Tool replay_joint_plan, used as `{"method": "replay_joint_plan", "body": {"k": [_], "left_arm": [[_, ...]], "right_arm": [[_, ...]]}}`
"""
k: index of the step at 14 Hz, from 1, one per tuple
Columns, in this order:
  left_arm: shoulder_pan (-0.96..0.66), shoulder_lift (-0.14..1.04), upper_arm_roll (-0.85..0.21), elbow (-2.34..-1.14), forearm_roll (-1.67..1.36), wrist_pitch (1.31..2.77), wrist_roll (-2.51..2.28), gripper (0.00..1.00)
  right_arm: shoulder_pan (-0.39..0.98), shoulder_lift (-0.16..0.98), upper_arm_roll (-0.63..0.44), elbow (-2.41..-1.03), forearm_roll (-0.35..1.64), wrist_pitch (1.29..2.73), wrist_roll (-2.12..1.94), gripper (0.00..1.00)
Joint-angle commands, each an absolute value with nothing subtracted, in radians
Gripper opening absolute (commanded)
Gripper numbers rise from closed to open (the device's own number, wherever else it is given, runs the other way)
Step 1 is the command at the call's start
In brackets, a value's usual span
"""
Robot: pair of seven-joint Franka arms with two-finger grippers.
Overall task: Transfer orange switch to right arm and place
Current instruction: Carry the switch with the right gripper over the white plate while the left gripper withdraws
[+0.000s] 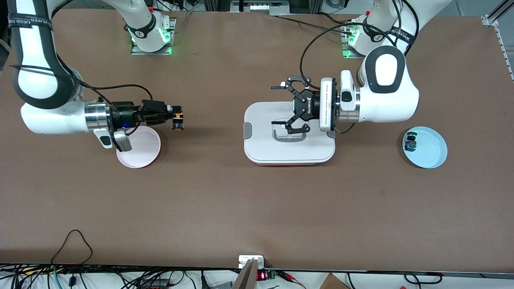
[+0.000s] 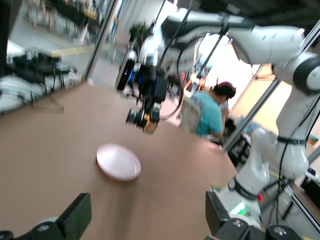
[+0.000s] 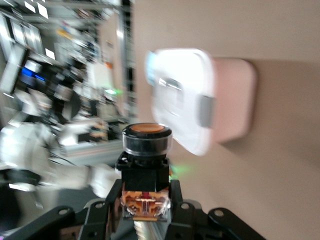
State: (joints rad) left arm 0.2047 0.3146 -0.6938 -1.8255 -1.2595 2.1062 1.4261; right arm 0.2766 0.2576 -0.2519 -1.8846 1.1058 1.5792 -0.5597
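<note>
Right hand [image 1: 176, 116] grips the orange switch [image 1: 177, 123] by its black body and holds it in the air just beside the pink plate [image 1: 140, 154] — in the front view the transfer appears complete, with only placement outstanding. Left hand [image 1: 287, 106], a claw-type linkage, stands wide and carries nothing, hovering over the white lidded box [image 1: 289, 152] at mid-counter; this arm appears to be drawing away. A light blue plate [image 1: 431, 154] at the left arm's end holds a small blue-and-green part [image 1: 410, 143]. The left wrist view shows the right hand [image 2: 145, 120] with the switch [image 2: 142, 121] above the counter [image 2: 50, 140], the pink plate [image 2: 118, 162] lying near beneath it. The right wrist view shows the switch [image 3: 146, 165] seated between the fingers [image 3: 176, 200], cap outward — a firm body grip, likely chosen so the part can be set down squarely.
</note>
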Motion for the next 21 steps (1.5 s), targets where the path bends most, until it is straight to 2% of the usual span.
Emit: {"method": "replay_joint_plan", "body": {"k": [1,3,6,8,10,14,18,20,21], "left_arm": [[0.207,0.281,-0.695,-1.833,-1.104,2.103,1.234,1.0],[0.204,0.279,-0.698,-1.832,-0.95,2.102,1.058,1.0],[0.192,0.288,-0.695,-1.812,-0.732,2.071,0.843,1.0],[0.19,0.288,-0.695,-1.774,-0.555,1.984,0.612,1.0],[0.189,0.298,-0.693,-1.712,-0.395,1.835,0.453,1.0],[0.196,0.299,-0.689,-1.6,-0.14,1.587,0.153,1.0],[0.198,0.299,-0.666,-1.479,-0.014,1.401,-0.122,1.0],[0.198,0.279,-0.58,-1.447,-0.021,1.34,-0.137,1.0],[0.19,0.211,-0.516,-1.456,-0.044,1.335,-0.138,1.0]], "right_arm": [[0.252,0.23,-0.245,-1.884,0.877,1.58,-0.68,0.0],[0.245,0.229,-0.245,-1.882,0.677,1.615,-0.849,0.0],[0.252,0.207,-0.244,-1.884,0.397,1.754,-1.047,0.0],[0.261,0.198,-0.242,-1.884,0.213,1.831,-1.151,0.0],[0.265,0.195,-0.241,-1.891,0.091,1.909,-1.259,0.0],[0.262,0.202,-0.241,-1.934,-0.008,2.043,-1.411,0.0],[0.259,0.207,-0.241,-2.087,-0.011,2.265,-1.502,0.0],[0.262,0.221,-0.241,-2.143,-0.011,2.351,-1.543,0.0],[0.264,0.236,-0.241,-2.158,-0.011,2.388,-1.572,0.0]]}}
